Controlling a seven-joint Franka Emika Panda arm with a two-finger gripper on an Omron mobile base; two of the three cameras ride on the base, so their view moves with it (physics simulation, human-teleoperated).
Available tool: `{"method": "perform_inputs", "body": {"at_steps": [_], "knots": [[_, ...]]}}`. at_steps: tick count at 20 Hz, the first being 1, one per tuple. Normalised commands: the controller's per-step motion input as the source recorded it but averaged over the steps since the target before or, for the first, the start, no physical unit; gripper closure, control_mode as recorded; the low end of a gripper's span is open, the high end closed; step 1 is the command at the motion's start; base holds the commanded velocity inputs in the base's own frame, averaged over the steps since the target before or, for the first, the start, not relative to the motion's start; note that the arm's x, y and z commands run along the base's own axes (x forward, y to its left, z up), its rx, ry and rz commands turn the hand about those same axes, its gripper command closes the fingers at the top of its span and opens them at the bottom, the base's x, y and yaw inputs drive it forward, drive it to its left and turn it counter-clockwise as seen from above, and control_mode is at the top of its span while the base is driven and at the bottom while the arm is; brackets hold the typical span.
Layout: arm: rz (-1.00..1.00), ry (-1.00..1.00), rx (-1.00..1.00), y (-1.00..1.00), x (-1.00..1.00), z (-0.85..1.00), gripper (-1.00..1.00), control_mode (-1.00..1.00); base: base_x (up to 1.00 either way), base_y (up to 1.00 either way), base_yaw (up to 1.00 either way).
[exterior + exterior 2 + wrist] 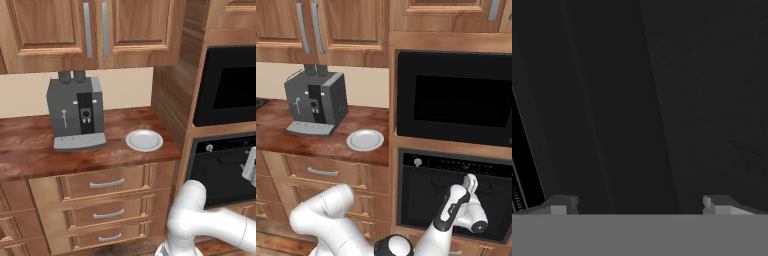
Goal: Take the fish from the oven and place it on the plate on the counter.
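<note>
- The arm point(331, 215) bends low and reaches up to the oven point(456, 195).
- The gripper point(472, 181) points at the dark oven door, right up close, just under the black strip with the knob point(417, 162).
- Its two fingers point(559, 204) stand wide apart and hold nothing.
- The oven door is shut, so the fish cannot be seen.
- Farther off, the plate point(144, 140) sits bare on the counter point(30, 150), beside the coffee machine point(76, 112).
</note>
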Motion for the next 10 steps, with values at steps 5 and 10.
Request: {"method": "perform_inputs", "body": {"at_steps": [5,10], "knots": [[0.00,0.00,0.00,0.00,0.00,0.00,-1.00,-1.00,0.00,0.00,0.00],[0.00,0.00,0.00,0.00,0.00,0.00,1.00,-1.00,0.00,0.00,0.00]]}}
